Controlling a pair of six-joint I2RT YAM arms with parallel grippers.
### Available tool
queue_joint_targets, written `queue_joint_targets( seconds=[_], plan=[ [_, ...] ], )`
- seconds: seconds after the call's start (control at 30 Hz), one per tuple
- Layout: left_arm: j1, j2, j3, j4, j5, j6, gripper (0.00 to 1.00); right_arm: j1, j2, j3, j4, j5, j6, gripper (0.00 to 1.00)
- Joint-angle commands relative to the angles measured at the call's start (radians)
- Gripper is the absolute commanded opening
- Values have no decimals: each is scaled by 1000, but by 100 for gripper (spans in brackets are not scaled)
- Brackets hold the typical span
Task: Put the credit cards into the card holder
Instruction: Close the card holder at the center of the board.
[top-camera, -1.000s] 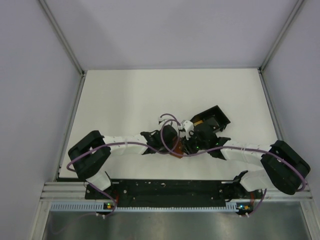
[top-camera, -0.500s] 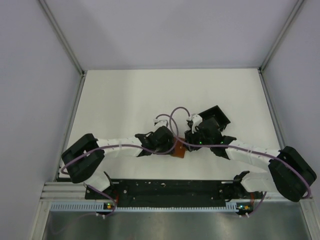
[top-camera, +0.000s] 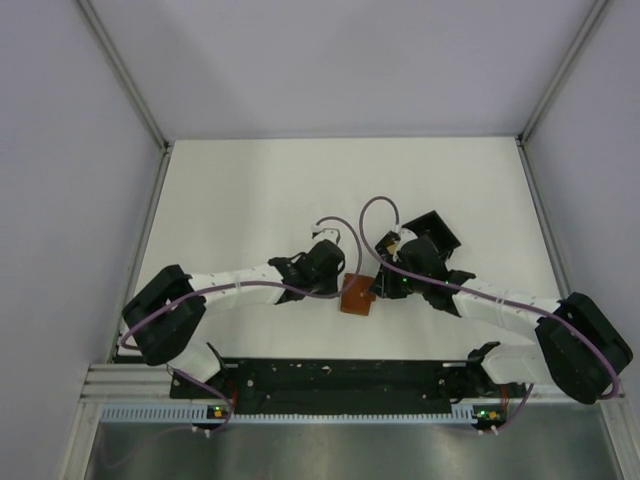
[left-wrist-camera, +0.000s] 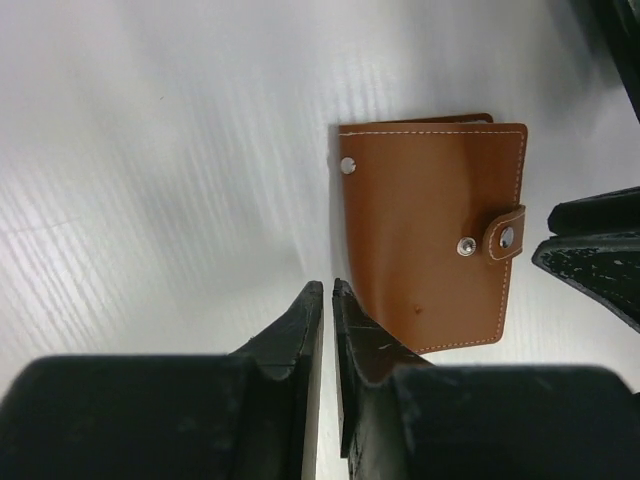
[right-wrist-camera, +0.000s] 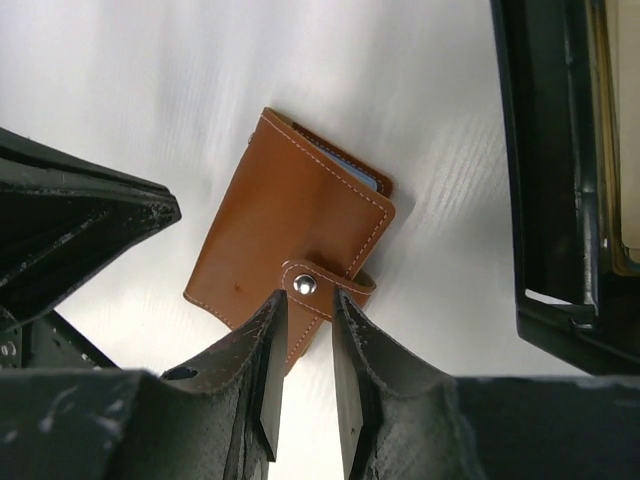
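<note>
The card holder (top-camera: 355, 295), a brown leather wallet, lies folded shut on the white table between my two grippers, its tab unsnapped. It fills the middle of the left wrist view (left-wrist-camera: 430, 230) and the right wrist view (right-wrist-camera: 290, 240). A thin blue card edge (right-wrist-camera: 352, 172) peeks from its folded side. My left gripper (top-camera: 337, 278) (left-wrist-camera: 327, 288) sits just left of the wallet, shut with nothing in it. My right gripper (top-camera: 383, 283) (right-wrist-camera: 305, 295) hovers over the tab, its jaws a little apart and empty. No loose cards show on the table.
A black open-frame box (top-camera: 432, 233) stands just behind the right gripper; in the right wrist view its wall (right-wrist-camera: 545, 150) fills the right side, with tan and pale flat edges (right-wrist-camera: 603, 110) inside. Purple cables loop above both wrists.
Both grippers have drawn back from the wallet, the left one leftward and the right one rightward. The wallet, covered by them before, now lies in plain sight on the table.
</note>
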Motion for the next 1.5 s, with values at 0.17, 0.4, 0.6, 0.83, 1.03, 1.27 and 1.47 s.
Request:
queue_joint_targets(
  seconds=[0.17,0.4,0.6,0.83,1.03,1.27,1.47],
  plan=[
    [3,17,44,132,137,147,16,-6,-13,-24,-7,83,121,18],
    [3,80,58,164,214,182,18,-6,41,-26,46,28,139,14],
    [3,123,45,159,156,165,17,-6,58,-24,75,4,142,14],
    [3,134,-7,153,122,107,12,-6,79,-9,100,-21,134,14],
    [2,144,-33,164,125,98,9,-3,92,11,105,-38,122,12],
    [2,148,-28,167,126,104,8,6,95,48,89,-38,93,10],
    [2,146,-24,168,134,104,7,45,142,104,50,14,82,8]
  ],
)
